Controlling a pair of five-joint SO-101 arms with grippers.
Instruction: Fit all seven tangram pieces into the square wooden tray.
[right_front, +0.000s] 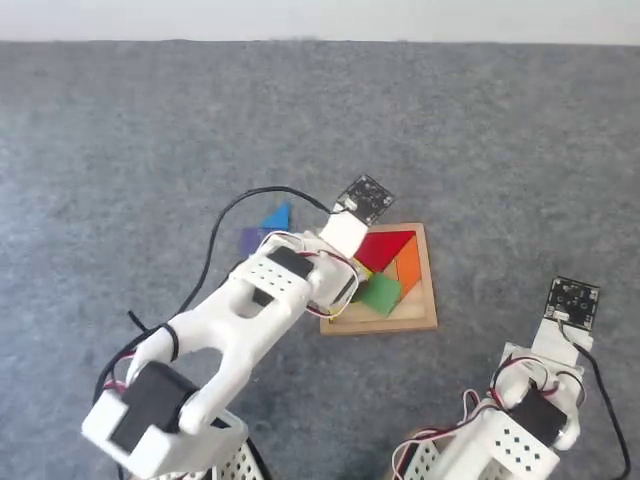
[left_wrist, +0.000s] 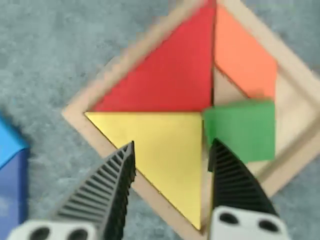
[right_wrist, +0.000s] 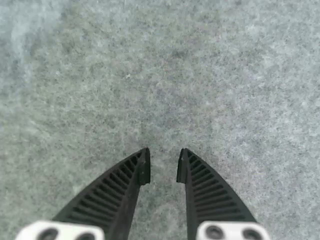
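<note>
The square wooden tray (right_front: 428, 318) lies mid-table on the carpet. In it are a red triangle (left_wrist: 170, 75), a yellow triangle (left_wrist: 160, 145), an orange piece (left_wrist: 242, 57) and a green square (left_wrist: 242, 127) that sits tilted across a bare patch of the tray floor. My left gripper (left_wrist: 173, 147) hovers open just over the yellow triangle with nothing between its fingers. A light blue piece (right_front: 276, 217) and a darker blue-purple piece (right_front: 252, 240) lie on the carpet beside the tray. My right gripper (right_wrist: 164, 152) hangs over bare carpet, fingers a little apart and empty.
The left arm (right_front: 250, 310) stretches from the front left across to the tray and covers its near-left part. The right arm (right_front: 525, 420) sits at the front right, apart from the tray. Grey carpet (right_front: 480, 140) surrounds everything.
</note>
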